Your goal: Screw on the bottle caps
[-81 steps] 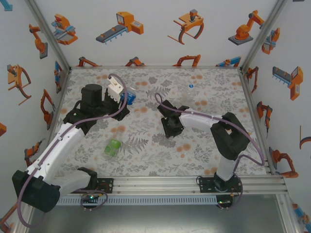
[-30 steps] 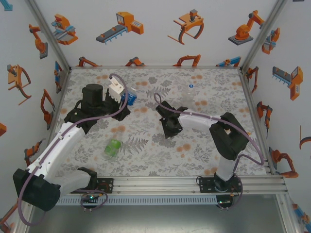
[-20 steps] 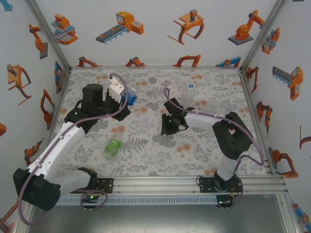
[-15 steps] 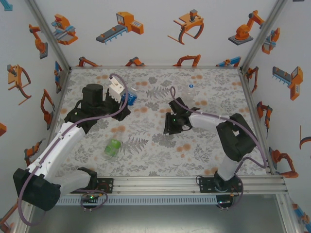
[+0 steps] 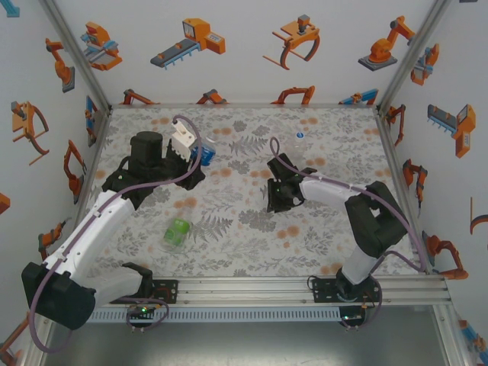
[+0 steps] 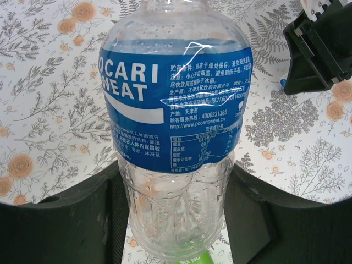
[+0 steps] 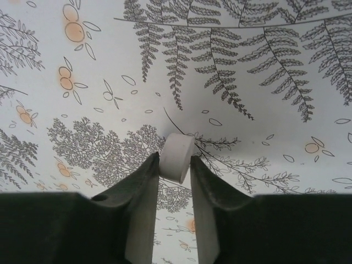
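**Cap in hand, bottle waiting**

The right tool (image 7: 175, 165), clenched on a white cap (image 7: 177, 157), has swung rightward from mid-worktop (image 5: 320, 244): the cap is picked but not yet fitted. The left tool (image 6: 176, 209) grasps the blue bottle (image 6: 175, 110), seemingly empty bar droplets. The green bottle (image 5: 176, 232) lies on its side nearer the front, contents unclear.

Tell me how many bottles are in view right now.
2. The blue-label bottle is gripped in the left hand; the green-label bottle lies on its side on the table, toward the near left. Others may be hidden from these views.
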You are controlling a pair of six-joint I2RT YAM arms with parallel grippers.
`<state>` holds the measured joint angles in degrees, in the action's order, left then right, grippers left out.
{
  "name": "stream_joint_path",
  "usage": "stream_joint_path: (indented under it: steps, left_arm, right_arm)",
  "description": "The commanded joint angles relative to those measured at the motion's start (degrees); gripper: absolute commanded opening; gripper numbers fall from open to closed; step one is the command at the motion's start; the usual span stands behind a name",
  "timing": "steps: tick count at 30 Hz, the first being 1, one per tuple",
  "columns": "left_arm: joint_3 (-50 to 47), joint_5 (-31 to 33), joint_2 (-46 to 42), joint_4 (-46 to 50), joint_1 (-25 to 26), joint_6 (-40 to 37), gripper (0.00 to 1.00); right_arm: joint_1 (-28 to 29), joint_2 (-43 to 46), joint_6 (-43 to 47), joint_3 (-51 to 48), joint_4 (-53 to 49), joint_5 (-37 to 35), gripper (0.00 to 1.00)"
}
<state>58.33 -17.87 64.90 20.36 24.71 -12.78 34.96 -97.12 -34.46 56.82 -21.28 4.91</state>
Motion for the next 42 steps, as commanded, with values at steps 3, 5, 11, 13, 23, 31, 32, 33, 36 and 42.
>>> stream_joint_path:
  steps: [3, 5, 11, 13, 23, 31, 32, 33, 36, 42]
  left_arm:
    - [0.12, -1.26, 0.03, -0.94, 0.06, -0.6, 0.0]
    - [0.12, -1.31, 0.07, -1.09, 0.03, -0.68, 0.0]
    - [0.18, -1.32, 0.14, -1.04, 0.01, -0.67, 0.0]
    - [0.12, -1.31, 0.31, -1.08, 0.02, -0.63, 0.0]
    - [0.1, -1.36, 0.96, -1.11, 0.06, -0.5, 0.0]
    - [0.81, -2.09, 2.03, -1.11, 0.06, -0.41, 0.0]
    - [0.9, -2.08, 2.06, -1.11, 0.03, -0.41, 0.0]
    - [0.91, -2.09, 2.01, -0.99, 0.02, -0.43, 0.0]
    - [0.78, -1.92, 1.85, -0.89, 0.0, -0.5, 0.0]
    - [0.8, -1.6, 1.71, -0.84, 0.07, -0.67, 0.0]
  right_arm:
    - [-0.07, -1.45, -0.46, 2.29, 1.27, 2.97, 0.25]
    - [-0.07, -1.83, -1.71, 2.26, 4.49, 6.6, 0.24]
    - [-0.11, -5.8, -8.8, 0.72, 19.76, 21.26, 0.24]
    - [-0.07, -7.62, -11.8, -0.14, 24.62, 25.38, 0.24]
    - [-0.64, -9.18, -7.13, 1.14, 8.06, 14.2, 0.33]
    - [-0.53, -6.7, -1.98, 4.99, -1.32, 7.14, 0.41]
    - [-0.35, -6.24, -1.48, 5.56, -1.92, 6.26, 0.41]
    - [0.14, -5.45, -0.55, 6.35, -2.71, 4.8, 0.41]
    - [2.45, -3.12, 3.4, 9.24, -5.71, -1.38, 0.42]
    - [7.27, -1.8, 9.84, 15.36, -12.98, -12.94, 0.43]
